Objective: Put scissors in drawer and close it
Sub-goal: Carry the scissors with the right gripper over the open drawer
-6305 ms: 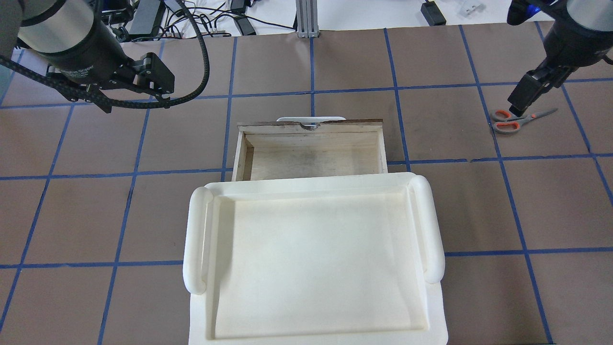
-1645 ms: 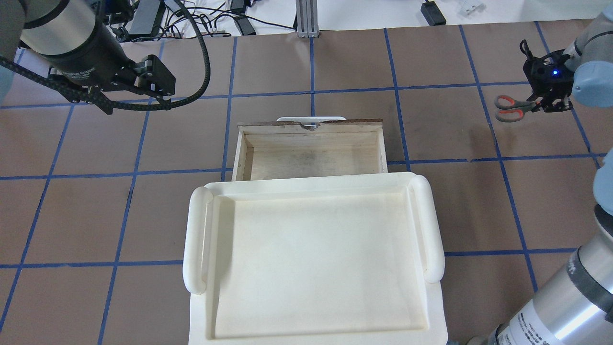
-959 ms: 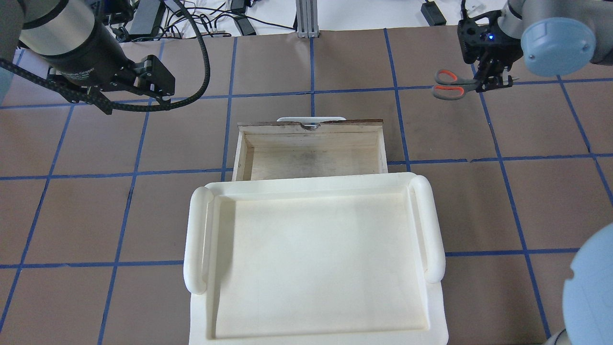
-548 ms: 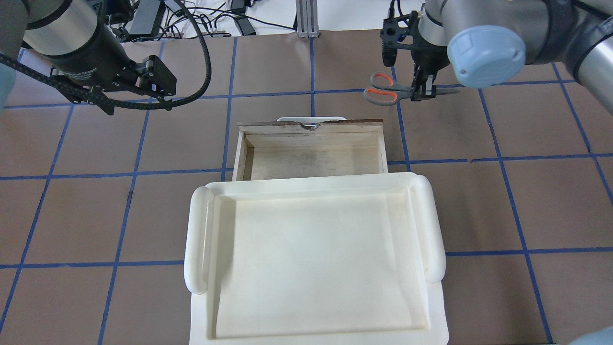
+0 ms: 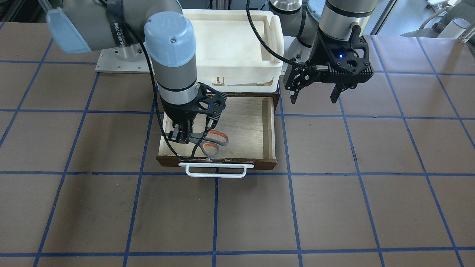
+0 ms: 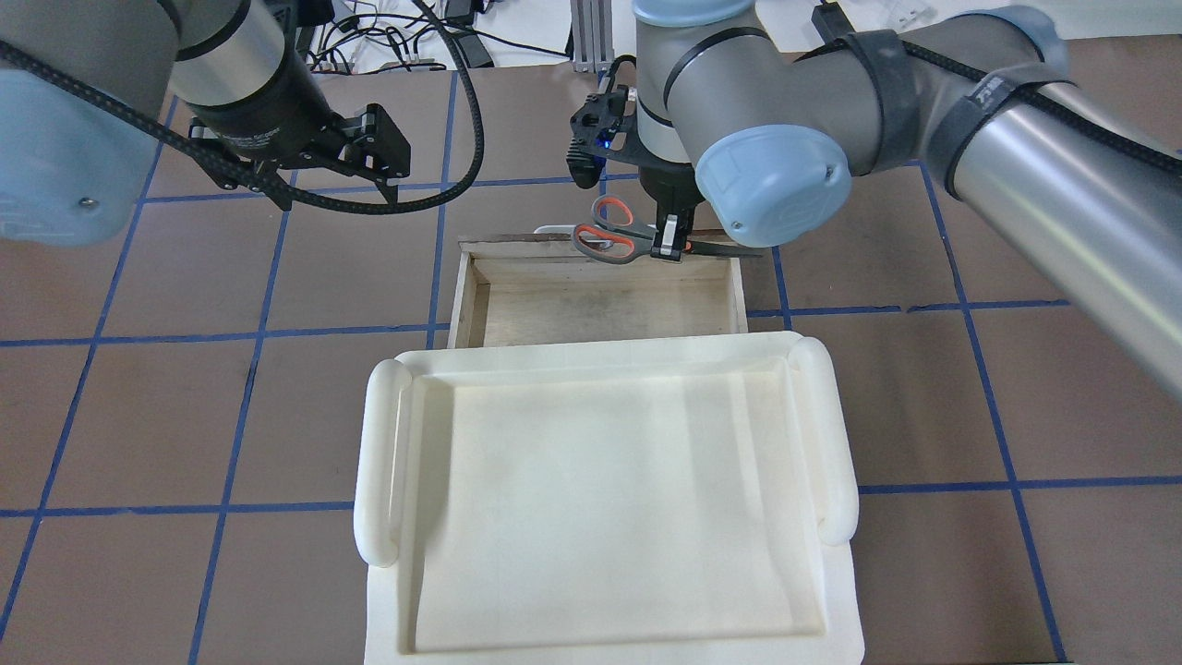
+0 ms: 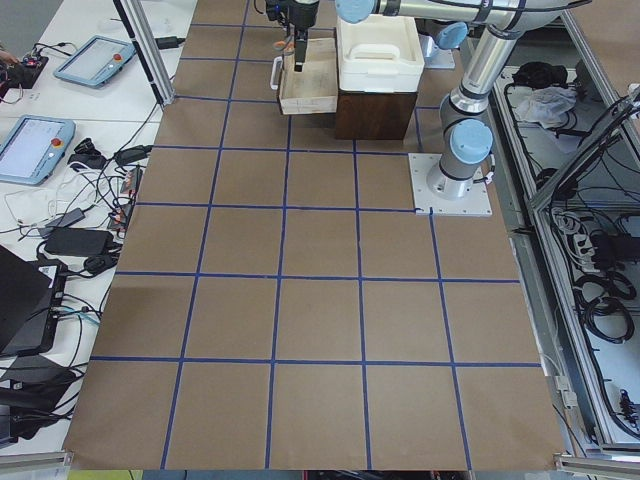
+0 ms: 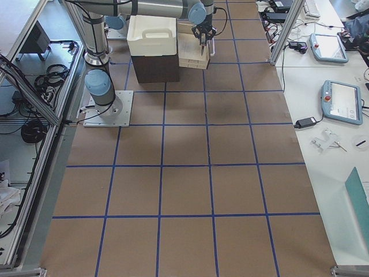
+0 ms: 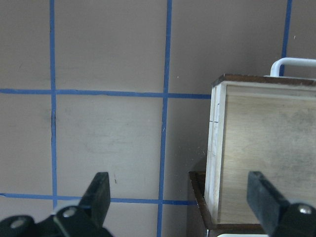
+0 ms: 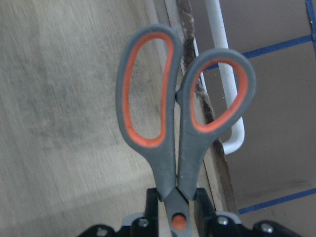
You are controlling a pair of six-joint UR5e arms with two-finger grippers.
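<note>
Right gripper [image 5: 180, 136], clamped on the scissors [image 5: 209, 142] near the pivot, holds them level over the open drawer [image 5: 270, 122], left of centre in the front-facing frame. The grey, orange-lined loops point right along the drawer's dark front; in the wrist view one loop lies over the pale plywood floor, the other over the front edge and the white bar handle [image 5: 215, 171]. Left gripper [image 5: 313, 97], fingers apart and holding nothing, hangs at upper right above the brown worktop [image 5: 352, 207]. A white tray [image 5: 272, 44] sits at top centre.
</note>
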